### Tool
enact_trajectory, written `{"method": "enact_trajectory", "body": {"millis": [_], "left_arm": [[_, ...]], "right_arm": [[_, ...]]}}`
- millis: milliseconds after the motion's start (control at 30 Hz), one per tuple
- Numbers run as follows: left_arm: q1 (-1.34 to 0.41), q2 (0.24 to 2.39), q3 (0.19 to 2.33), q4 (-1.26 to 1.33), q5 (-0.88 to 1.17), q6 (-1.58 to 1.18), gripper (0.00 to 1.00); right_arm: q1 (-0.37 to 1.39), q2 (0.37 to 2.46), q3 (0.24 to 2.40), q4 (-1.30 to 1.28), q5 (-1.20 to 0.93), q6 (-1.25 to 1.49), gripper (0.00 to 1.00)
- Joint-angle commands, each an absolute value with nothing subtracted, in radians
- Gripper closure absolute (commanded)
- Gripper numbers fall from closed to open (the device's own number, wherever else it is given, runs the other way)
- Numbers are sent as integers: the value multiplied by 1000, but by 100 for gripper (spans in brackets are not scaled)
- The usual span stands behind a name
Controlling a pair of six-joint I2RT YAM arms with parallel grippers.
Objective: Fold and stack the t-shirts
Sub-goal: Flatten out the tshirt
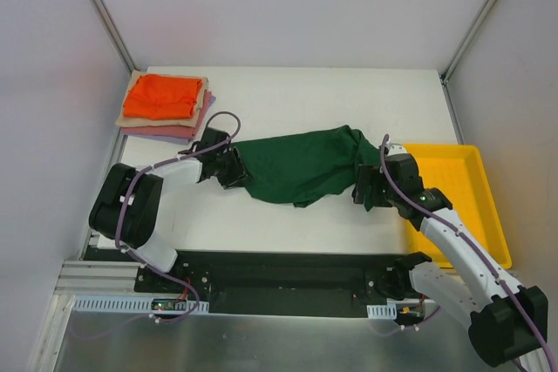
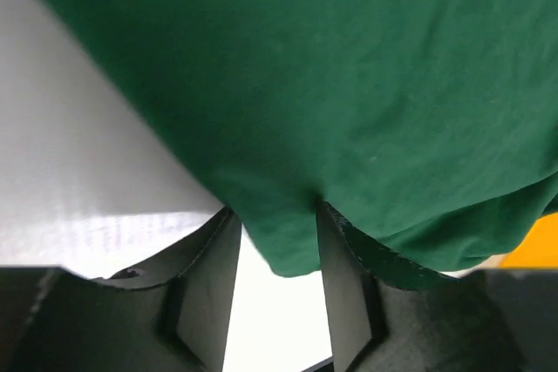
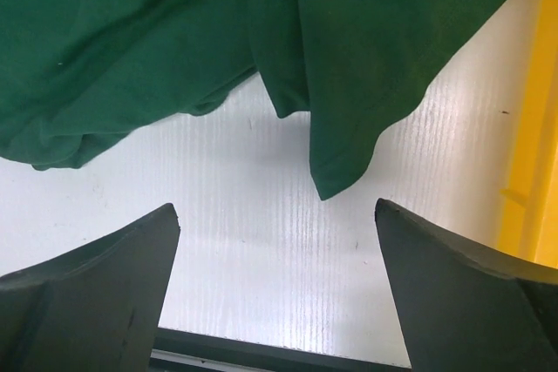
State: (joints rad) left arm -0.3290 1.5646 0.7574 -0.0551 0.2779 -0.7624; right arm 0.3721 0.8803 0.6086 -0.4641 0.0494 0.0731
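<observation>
Top external view: the dark green shirt (image 1: 301,167), on the table (image 1: 349,93), is being straddled at its 9 o'clock hem by the half-closed left gripper (image 2: 277,215), hold unconfirmed, the right gripper (image 3: 275,206) at 3 o'clock being held wide, empty; slippage is probably being risked by a shallow pinch.

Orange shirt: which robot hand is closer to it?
Left. The left gripper is close, just right of the orange shirt; the right gripper is far off by the yellow tray.

Green shirt (image 1: 301,167) lies between stack (image 1: 161,98) and tray (image 1: 464,173)
</observation>
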Motion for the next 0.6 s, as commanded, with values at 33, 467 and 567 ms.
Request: {"method": "enact_trajectory", "body": {"millis": [33,467,567], "left_arm": [[-377,1626,813,-26,264,-779,75],[-380,1296,724,-130,81,-779,100],[-370,1229,724,-175,68,-785,100]], "right_arm": [[377,890,620,-489,87,75,4],[391,1003,627,-480,80,89,1],[393,1078,629,-417,101,98,4]]}}
